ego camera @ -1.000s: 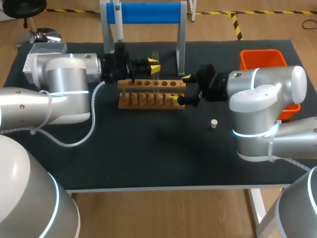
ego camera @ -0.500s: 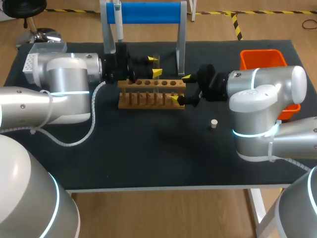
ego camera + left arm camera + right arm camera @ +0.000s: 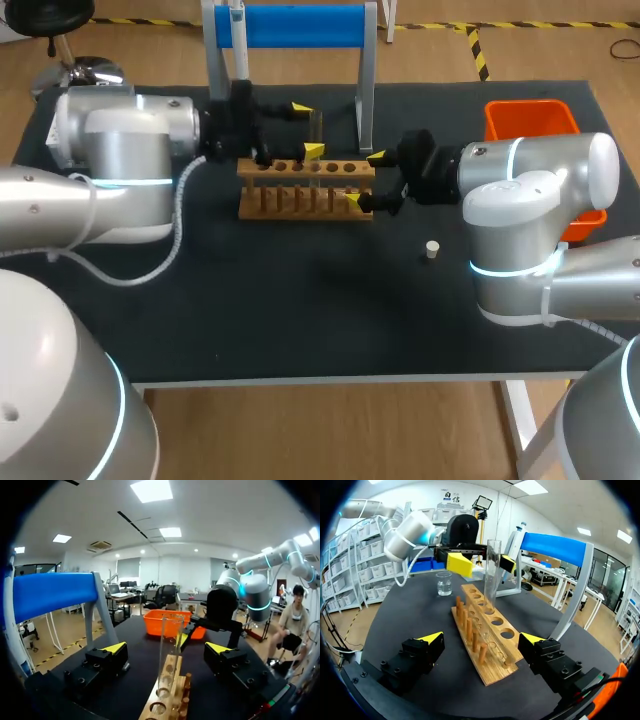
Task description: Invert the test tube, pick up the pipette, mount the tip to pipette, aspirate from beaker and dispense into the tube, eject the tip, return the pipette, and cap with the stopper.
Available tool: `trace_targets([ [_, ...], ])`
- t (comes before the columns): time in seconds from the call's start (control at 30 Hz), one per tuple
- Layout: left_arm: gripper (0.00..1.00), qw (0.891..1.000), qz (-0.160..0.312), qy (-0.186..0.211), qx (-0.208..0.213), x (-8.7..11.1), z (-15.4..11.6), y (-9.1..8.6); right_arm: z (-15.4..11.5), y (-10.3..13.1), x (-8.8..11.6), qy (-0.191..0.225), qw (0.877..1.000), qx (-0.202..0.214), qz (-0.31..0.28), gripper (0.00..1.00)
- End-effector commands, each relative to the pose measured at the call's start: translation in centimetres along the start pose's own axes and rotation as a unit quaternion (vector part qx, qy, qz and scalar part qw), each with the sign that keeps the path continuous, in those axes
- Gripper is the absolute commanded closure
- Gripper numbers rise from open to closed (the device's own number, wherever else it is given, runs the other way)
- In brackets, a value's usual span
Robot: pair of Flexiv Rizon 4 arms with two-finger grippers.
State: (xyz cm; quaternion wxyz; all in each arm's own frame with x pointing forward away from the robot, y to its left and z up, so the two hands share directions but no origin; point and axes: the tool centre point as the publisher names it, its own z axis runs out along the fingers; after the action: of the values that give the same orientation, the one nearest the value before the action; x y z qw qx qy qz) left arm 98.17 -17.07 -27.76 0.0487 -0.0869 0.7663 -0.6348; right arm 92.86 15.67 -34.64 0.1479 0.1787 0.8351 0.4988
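Test tube upright in hole of wooden rack. Left gripper released, fingers either side of tube, neither touching; likely just let go of it. Right gripper released, straddling rack end, probably to steady it.

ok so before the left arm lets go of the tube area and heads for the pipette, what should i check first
1. Test tube standing upright in a hole of the rack: ok.
2. Left gripper open, with a gap between each finger and the glass: ok.
3. Right gripper open, astride the rack's end; whether it touches the wood: cannot tell.
4. Pipette hanging on its stand: ok.
5. Beaker upright: ok; liquid level: cannot tell.
6. Stopper lying free on the table: ok.
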Motion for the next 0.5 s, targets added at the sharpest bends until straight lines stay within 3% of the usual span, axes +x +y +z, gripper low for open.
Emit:
trace_targets([
  [0.03,0.0,0.999,-0.011,-0.003,-0.041,1.2,-4.7,-1.0,-0.1,0.0,0.0,0.001,1.0,-0.001,0.0,0.0],
  [0.3,0.0,0.989,-0.053,-0.096,-0.097,3.9,-14.6,0.2,-0.1,0.0,0.0,0.001,1.0,-0.001,0.0,0.0],
  [0.5,0.0,0.989,-0.053,-0.096,-0.097,3.9,-14.6,0.2,-0.1,0.0,0.0,0.001,1.0,-0.001,0.0,0.0],
])
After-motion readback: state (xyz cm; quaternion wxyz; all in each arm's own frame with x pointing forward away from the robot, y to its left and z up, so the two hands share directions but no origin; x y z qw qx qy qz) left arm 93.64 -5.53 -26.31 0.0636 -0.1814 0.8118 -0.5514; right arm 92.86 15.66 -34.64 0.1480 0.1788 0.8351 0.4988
